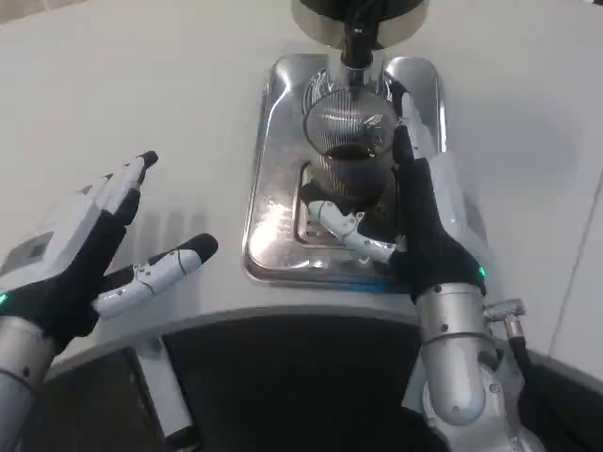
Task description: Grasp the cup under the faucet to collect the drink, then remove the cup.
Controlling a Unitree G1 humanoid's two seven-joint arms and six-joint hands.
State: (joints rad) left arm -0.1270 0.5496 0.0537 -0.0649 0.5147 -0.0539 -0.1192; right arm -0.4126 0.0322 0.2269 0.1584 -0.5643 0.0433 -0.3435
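Observation:
A clear ribbed cup (350, 141) holding dark drink stands on the shiny metal drip tray (273, 179), right under the black faucet (356, 42). My right hand (415, 221) is open beside the cup on its right side, with the thumb (350, 229) crossing in front of the cup's base and the fingers along its far side. The cup's lower part is hidden behind the thumb and palm. My left hand (99, 250) hovers over the white table to the left of the tray, palm facing inward toward the tray, fingers spread, holding nothing.
The dispenser's dark round body (325, 17) rises at the top edge above the tray. White table (141, 104) surface lies to the left and right of the tray. The table's front edge curves just below my hands.

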